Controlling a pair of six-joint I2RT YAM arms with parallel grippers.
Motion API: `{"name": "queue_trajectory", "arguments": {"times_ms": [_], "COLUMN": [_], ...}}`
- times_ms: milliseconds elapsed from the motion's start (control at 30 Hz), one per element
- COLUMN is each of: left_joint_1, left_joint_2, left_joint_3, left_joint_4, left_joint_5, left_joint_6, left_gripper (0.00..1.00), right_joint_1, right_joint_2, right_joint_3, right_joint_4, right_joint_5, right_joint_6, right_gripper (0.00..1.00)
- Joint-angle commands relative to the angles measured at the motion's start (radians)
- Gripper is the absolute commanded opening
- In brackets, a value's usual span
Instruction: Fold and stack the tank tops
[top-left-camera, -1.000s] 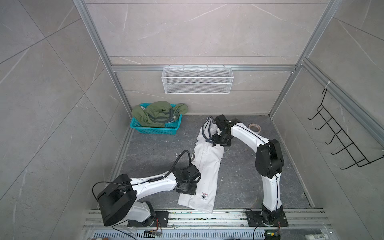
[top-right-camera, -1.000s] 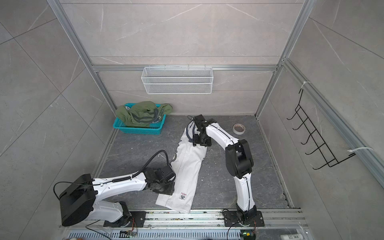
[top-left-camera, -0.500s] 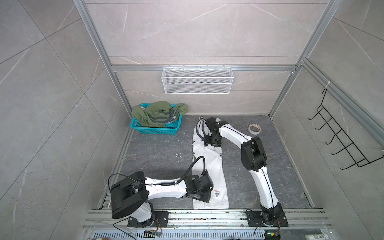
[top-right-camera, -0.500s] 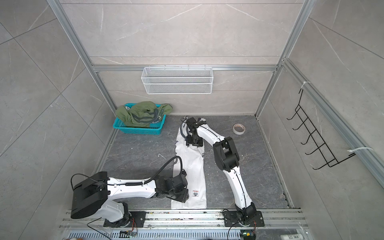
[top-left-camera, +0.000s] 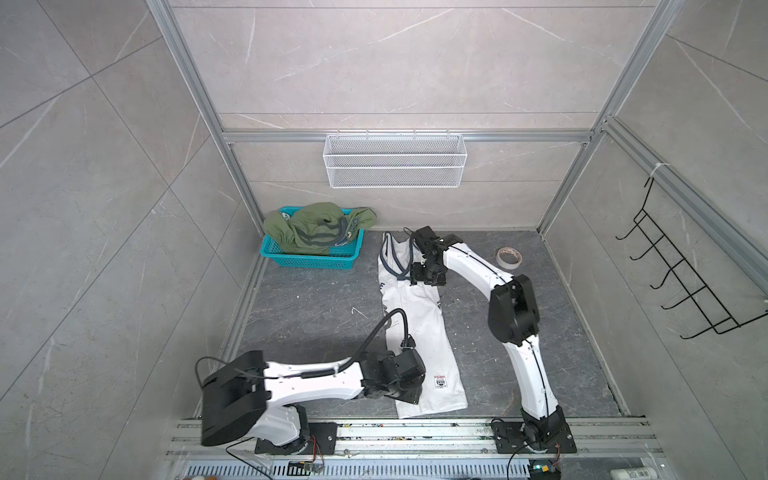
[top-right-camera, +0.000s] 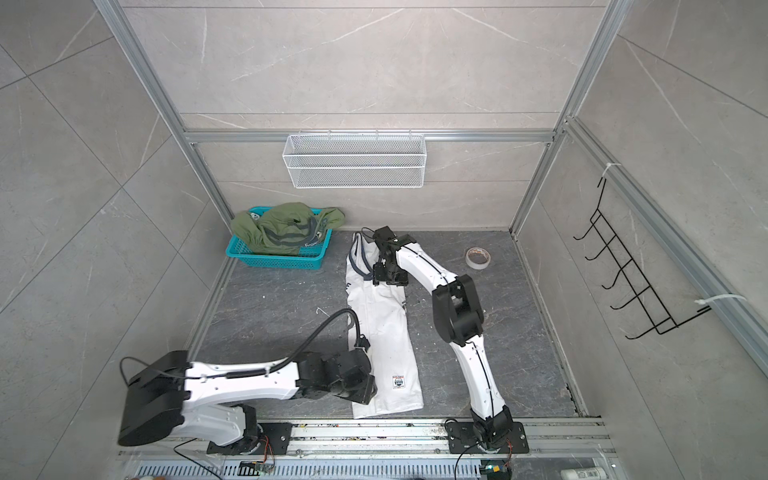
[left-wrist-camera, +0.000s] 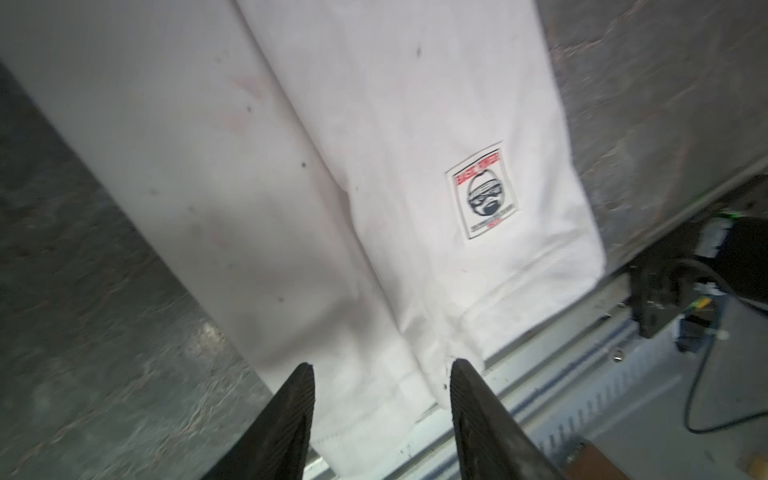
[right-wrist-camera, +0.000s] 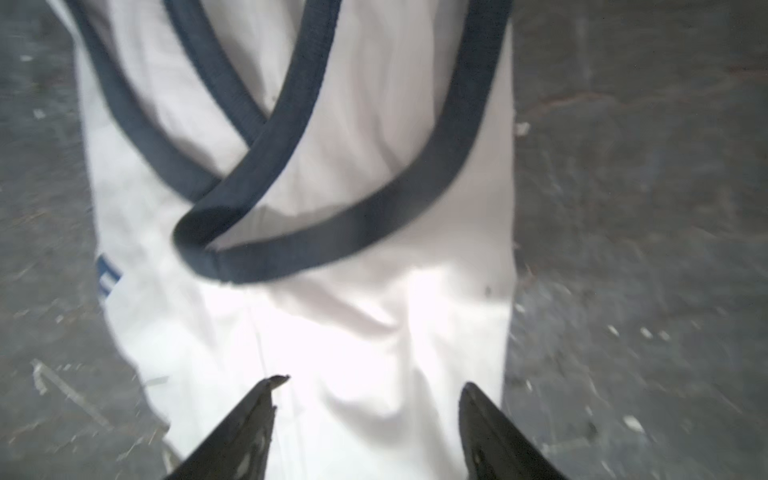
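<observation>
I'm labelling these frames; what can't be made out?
- Patch wording on the white top: blurred in the left wrist view, tiny in both top views.
- Graphic on the green top: bunched folds in the basket hide it.
- Tips of the left claw: its wrist covers them in both top views.

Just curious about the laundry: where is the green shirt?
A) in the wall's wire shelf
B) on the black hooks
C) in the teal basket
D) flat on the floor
C: the green shirt lies bunched in the teal basket, spilling over its rim.
</observation>
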Motion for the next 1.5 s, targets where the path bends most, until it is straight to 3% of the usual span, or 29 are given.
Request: {"name": "queue_trajectory", "arguments": {"times_ms": [0,233,433,633,900,1067,1267,1467], "left_joint_1": [-0.006,-0.007,-0.044,-0.077,-0.081,-0.084,-0.087,-0.086], "left_joint_2": [-0.175,-0.319,-0.314,-0.216,-0.169,-0.099,-0.053,-0.003], "left_joint_3": [-0.022,-0.135,-0.259,-0.258,-0.301,-0.297,-0.307,-0.272], "left_joint_4": [-0.08,-0.111,0.012,0.094,0.167,0.226,0.286,0.278], "left_joint_5": [-0.09,-0.072,-0.016,0.013,0.057,0.1,0.122,0.13], "left_joint_6": [-0.05,-0.194,-0.353,-0.367,-0.406,-0.404,-0.41,-0.363], "left_gripper": [0.56,0.56,0.57,0.62,0.7,0.66,0.59,0.45], "right_joint_1": [-0.001,0.008,0.033,0.061,0.084,0.107,0.127,0.148], "right_joint_2": [-0.295,-0.802,-1.118,-1.312,-1.397,-1.394,-1.35,-1.268], "right_joint_3": [-0.238,-0.84,-1.147,-1.387,-1.554,-1.624,-1.639,-1.638], "right_joint_4": [0.094,0.16,0.064,0.105,0.149,0.286,0.323,0.407], "right_joint_5": [0.008,-0.089,-0.202,-0.342,-0.406,-0.481,-0.454,-0.457], "right_joint_6": [-0.025,0.074,0.221,0.387,0.488,0.544,0.554,0.566], "right_gripper": [0.72,0.7,0.66,0.64,0.64,0.6,0.54,0.42]}}
